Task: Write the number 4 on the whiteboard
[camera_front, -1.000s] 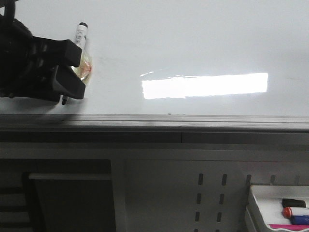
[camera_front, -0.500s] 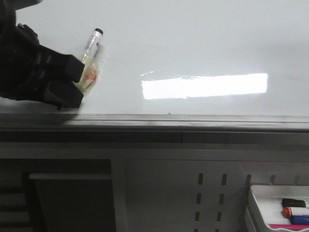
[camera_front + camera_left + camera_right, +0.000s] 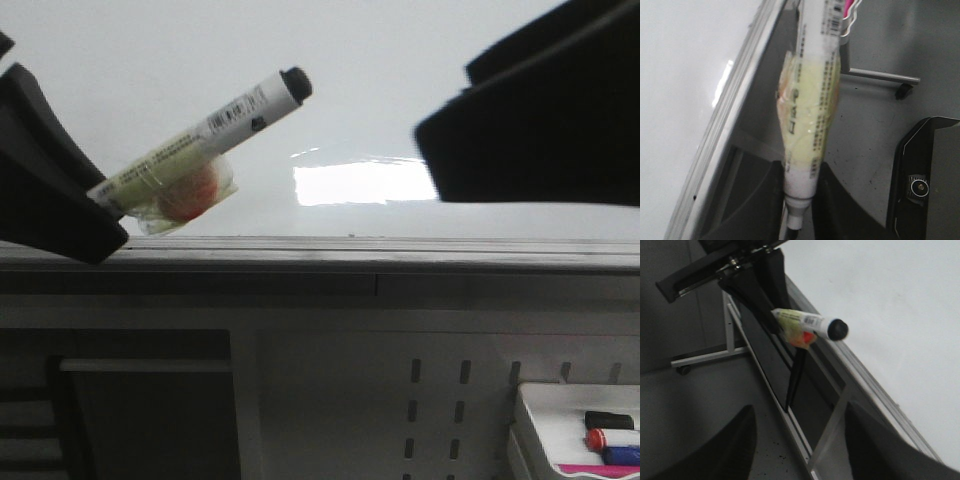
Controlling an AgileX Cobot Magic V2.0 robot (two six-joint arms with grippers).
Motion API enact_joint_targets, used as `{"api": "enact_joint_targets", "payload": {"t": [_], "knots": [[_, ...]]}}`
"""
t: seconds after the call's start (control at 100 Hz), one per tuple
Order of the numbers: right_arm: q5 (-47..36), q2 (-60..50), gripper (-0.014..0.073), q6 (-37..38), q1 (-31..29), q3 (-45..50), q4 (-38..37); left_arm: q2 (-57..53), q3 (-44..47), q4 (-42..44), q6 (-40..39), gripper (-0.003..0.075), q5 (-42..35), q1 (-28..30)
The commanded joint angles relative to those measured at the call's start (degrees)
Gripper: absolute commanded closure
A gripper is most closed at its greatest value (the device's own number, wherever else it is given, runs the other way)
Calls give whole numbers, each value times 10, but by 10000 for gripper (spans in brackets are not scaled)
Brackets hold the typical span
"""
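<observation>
Whiteboard (image 3: pixel 420 90) is blank; left gripper (image 3: pixel 95 205) pinches the marker (image 3: pixel 215 125), cap off — right gripper (image 3: pixel 440 150), fingers spread, should take it.

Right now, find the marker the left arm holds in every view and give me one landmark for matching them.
Front view: the marker slants from the left gripper at far left up toward centre, black end uppermost.
Left wrist view: it fills the centre, blurred, running lengthwise from the fingers.
Right wrist view: small, upper centre, black end toward the whiteboard.
Shared landmark: the whiteboard's grey edge rail, beside the marker in all three.
</observation>
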Motion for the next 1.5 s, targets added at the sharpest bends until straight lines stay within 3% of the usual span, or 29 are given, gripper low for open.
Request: {"api": "enact_joint_targets", "payload": {"t": [0.0, 0.12, 0.65, 0.79, 1.119, 1.219, 1.319, 1.439, 1.489], "knots": [[-52, 31, 232, 0, 14, -43, -14, -34, -18, -67, 76, 741, 14, -1], [-78, 69, 216, 0, 14, -82, -14, -56, -18, -97, 135, 741, 31, -1], [-161, 183, 229, 0, 14, -120, -2, -61, -18, -98, 136, 741, 46, -1], [-190, 194, 317, 0, 14, -120, 7, -61, -18, -98, 136, 741, 50, -1], [-163, 201, 665, 0, 14, -120, 8, -61, -18, -131, 136, 740, 50, -1], [-140, 201, 666, 0, 14, -120, 8, -61, -18, -134, 135, 735, 49, -1], [-128, 200, 666, 0, 13, -120, 8, -61, -18, -141, 130, 629, 47, -1], [-107, 195, 664, 0, 11, -120, 8, -65, -18, -154, 96, 352, 39, 0], [-96, 193, 654, 0, 8, -119, 8, -71, -18, -154, 68, 279, 31, 1]]}}
